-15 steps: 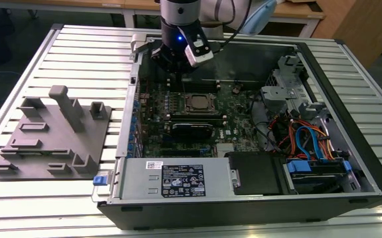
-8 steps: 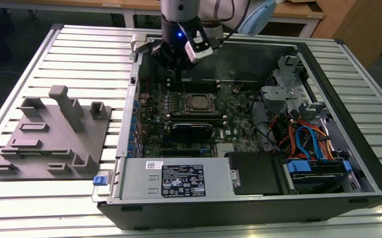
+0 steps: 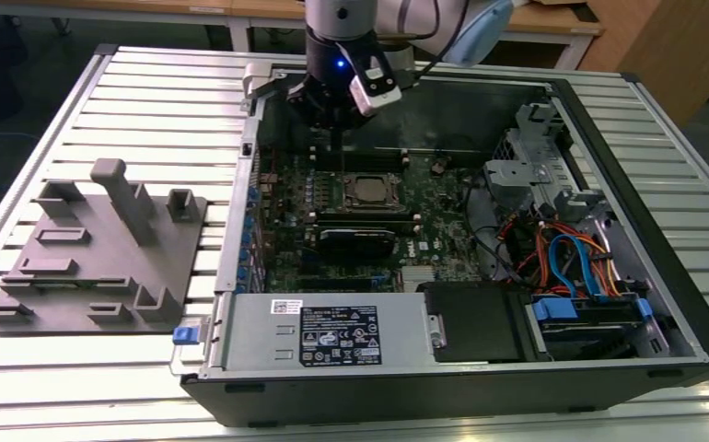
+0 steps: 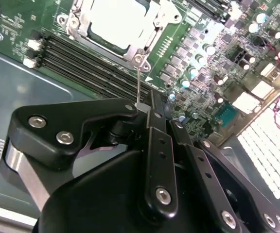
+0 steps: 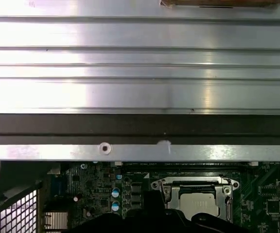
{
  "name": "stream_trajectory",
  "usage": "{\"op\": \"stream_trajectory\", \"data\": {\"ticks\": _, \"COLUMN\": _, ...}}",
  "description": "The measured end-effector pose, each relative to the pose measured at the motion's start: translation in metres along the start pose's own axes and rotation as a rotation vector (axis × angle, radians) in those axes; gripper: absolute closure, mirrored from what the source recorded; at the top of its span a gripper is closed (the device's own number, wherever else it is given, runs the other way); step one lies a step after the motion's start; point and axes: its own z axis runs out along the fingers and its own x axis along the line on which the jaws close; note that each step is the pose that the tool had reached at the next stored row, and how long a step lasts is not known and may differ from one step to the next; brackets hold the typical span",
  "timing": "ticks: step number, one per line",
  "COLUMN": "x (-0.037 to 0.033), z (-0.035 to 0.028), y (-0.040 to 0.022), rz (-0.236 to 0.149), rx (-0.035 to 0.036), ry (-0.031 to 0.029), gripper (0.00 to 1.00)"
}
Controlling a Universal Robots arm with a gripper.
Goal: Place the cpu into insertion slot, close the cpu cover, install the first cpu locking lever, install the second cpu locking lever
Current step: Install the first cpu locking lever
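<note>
The cpu (image 4: 114, 20) lies with its dull silver top up in the insertion slot (image 3: 365, 191) on the green board. The silvery cpu cover (image 4: 152, 30) lies flat around it as a frame. In the first wrist view the same cpu (image 5: 198, 200) sits inside the cover (image 5: 165, 190). A thin wire locking lever (image 4: 138, 82) runs from the socket's corner to my gripper (image 4: 147, 106). Its fingers are shut, and the lever's end touches their tip. In the exterior view my gripper (image 3: 333, 147) hangs just behind the slot, inside the open case.
Long black memory slots (image 4: 89, 65) run beside the socket. A black heatsink block (image 3: 354, 241) sits in front of it. The power supply (image 3: 318, 333) and coloured cables (image 3: 566, 258) fill the case's front and right. A grey fixture tray (image 3: 85, 262) lies on the slatted table.
</note>
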Motion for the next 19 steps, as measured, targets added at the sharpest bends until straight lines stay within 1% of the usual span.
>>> {"op": "stream_trajectory", "data": {"ticks": 6, "x": -0.0115, "z": 0.0003, "y": 0.0002, "rz": 0.0, "rx": 0.0, "ry": 0.0012, "gripper": 0.9}}
{"op": "stream_trajectory", "data": {"ticks": 13, "x": -0.0263, "z": 0.0007, "y": 0.0003, "rz": 0.0, "rx": 0.0001, "ry": 0.0049, "gripper": 0.9}}
{"op": "stream_trajectory", "data": {"ticks": 17, "x": -0.0316, "z": 0.0009, "y": 0.0004, "rz": 0.0, "rx": 0.0001, "ry": 0.0072, "gripper": 0.9}}
{"op": "stream_trajectory", "data": {"ticks": 19, "x": -0.0326, "z": 0.0011, "y": 0.0004, "rz": 0.0, "rx": 0.0008, "ry": 0.0073, "gripper": 0.9}}
